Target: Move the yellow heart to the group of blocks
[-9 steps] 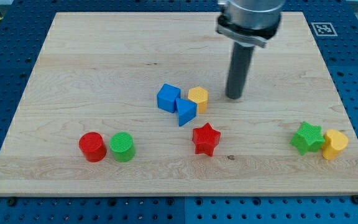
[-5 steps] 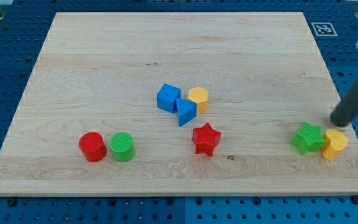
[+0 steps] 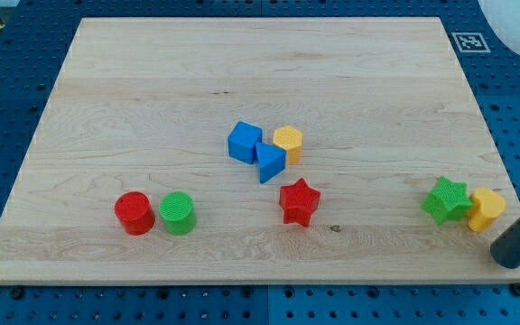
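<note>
The yellow heart (image 3: 487, 208) lies at the view's lower right, touching the green star (image 3: 447, 199) on its left. My tip (image 3: 515, 260) is at the board's right edge, just below and right of the yellow heart, not touching it. Near the board's middle sits a group: a blue cube (image 3: 244, 142), a blue triangle (image 3: 270, 162) and a yellow hexagon (image 3: 288, 143), with a red star (image 3: 299, 201) a little below them.
A red cylinder (image 3: 134, 213) and a green cylinder (image 3: 178, 213) stand side by side at the view's lower left. The wooden board (image 3: 152, 81) rests on a blue pegboard; a marker tag (image 3: 469, 41) sits at its upper right corner.
My tip has swept from beside the yellow hexagon in the middle to the right edge, then down to below and right of the yellow heart. No block has moved.
</note>
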You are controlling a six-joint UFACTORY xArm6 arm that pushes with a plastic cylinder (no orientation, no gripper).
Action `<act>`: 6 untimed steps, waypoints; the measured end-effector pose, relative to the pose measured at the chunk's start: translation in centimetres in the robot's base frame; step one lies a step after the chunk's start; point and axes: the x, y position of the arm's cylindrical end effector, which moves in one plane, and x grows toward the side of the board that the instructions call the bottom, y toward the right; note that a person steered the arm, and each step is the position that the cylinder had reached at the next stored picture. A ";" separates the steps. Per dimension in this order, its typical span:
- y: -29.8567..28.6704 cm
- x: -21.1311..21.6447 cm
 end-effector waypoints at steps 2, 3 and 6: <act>0.0 -2.0; 0.0 -3.1; 0.0 -7.7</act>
